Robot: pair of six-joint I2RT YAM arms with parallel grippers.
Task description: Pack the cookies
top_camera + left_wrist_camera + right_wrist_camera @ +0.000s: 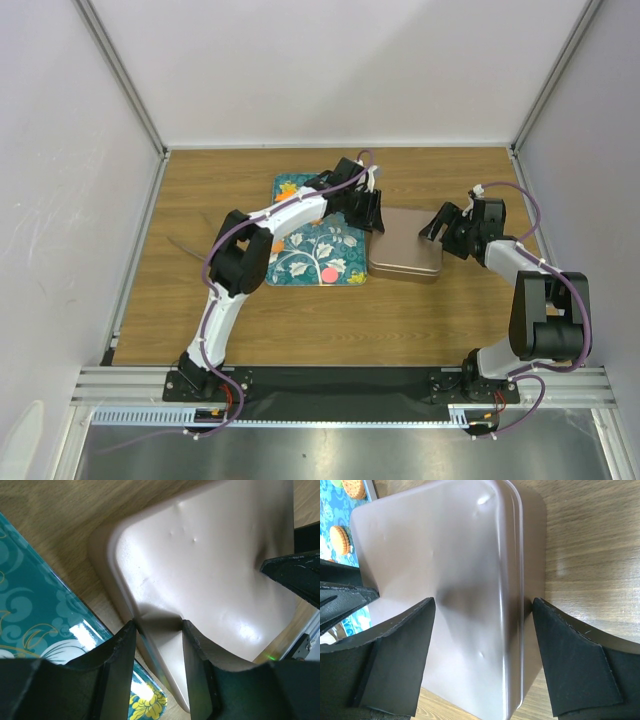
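**Getting the tin open: cookies not yet packed**

Packing is judged not to have begun. The cookies (341, 537) are seen lying on the teal tray (300, 262), just left of the tin (405, 258). Two orange ones show at the edge of the right wrist view and a pink one (328, 273) near the tray's front edge in the top view. The rose-gold tin is set on the table (250, 320) touching the tray's right side, and its lid is seen from above, unbroken and seemingly shut.

The left gripper (157, 630) is placed astride the tin's tray-side edge. One finger is held against the outer wall and the other over the lid, with the jaws part-way apart. Whether the edge is actually clamped cannot be told. The right gripper (484, 605) is spread wide across the opposite long edge, one finger above the lid and one outside it over the wood; nothing is pinched there.

The step in hand is taken to be the opening of the tin. For the next move, a firm hold on the lid's rim would be needed while the base is kept from sliding. The lid would then have to be lifted evenly, so that it is not jammed and the tin is not pushed into the tray.
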